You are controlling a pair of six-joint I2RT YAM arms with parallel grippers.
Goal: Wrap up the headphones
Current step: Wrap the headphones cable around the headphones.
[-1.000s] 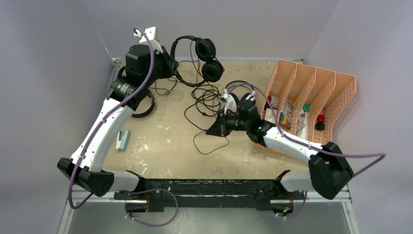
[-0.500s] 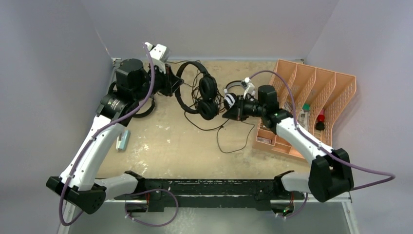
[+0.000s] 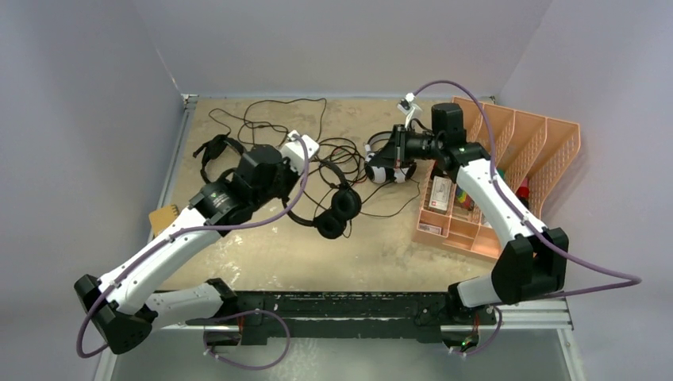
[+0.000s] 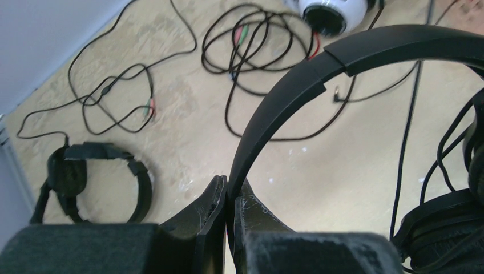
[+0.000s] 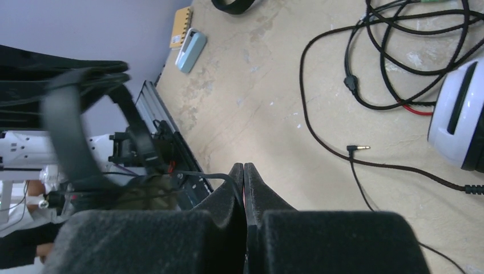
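Observation:
My left gripper is shut on the headband of the larger black headphones, whose ear cups hang near the table's middle below my left gripper. The small black headphones lie at the back left, their loose cable spread behind them. At the back right the white-and-black headphones lie beside my right gripper. My right gripper is shut on a thin black cable that enters the jaws from the left. A tangled cable coil lies between the pairs.
An orange desk organizer with small items stands at the right. A tan card lies at the left table edge, with a pale blue object beside it. A loose jack plug rests on the table.
My left arm swung from the back left to the table's middle, carrying the larger black headphones. My right gripper moved from mid-table back toward the organizer.

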